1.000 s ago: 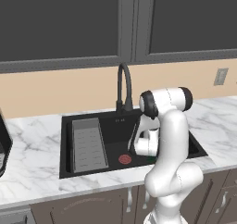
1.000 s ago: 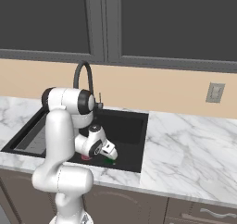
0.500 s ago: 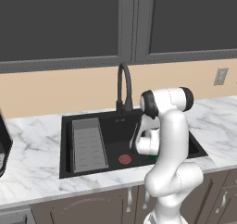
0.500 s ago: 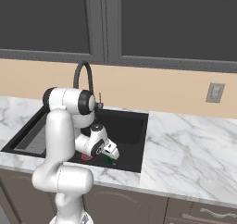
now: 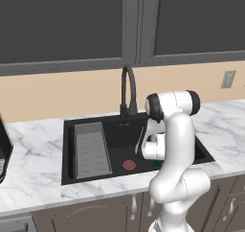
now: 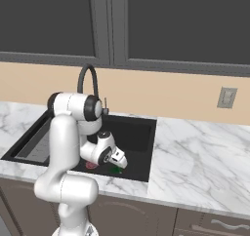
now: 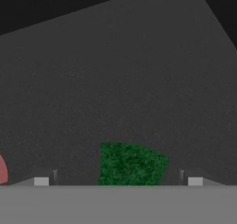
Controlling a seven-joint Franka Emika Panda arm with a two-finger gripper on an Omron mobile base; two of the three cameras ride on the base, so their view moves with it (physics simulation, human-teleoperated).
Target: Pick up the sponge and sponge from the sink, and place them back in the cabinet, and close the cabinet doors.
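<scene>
Set against the picture of a second ago, the arm sits a little further right inside the sink (image 5: pixel 68 152), with the hand no closer to the basin floor; the red drain disc (image 5: pixel 129 165), the grey ribbed tray (image 5: pixel 91 149) and the black faucet (image 5: pixel 128 91) lie as they did, and the base views have not shifted.

The fingers (image 7: pixel 41 181) stand spread wide, as wide as they go, and hold nothing. In the hand view the two tips rise at either side of a green sponge (image 7: pixel 132 165), which lies flat on the dark basin floor between them; whether either tip touches it cannot be told. The gripper (image 7: pixel 118 181) points down at the sponge from just above.

From the left base view a sliver of the sponge (image 5: pixel 157 163) shows just right of the drain disc, near the front wall of the sink, partly hidden by the arm. From the right base view the same green patch (image 6: pixel 115 169) lies just under the hand, beside the drain disc (image 6: pixel 91 165). The white marble counter (image 6: pixel 195 157) surrounds the sink.
</scene>
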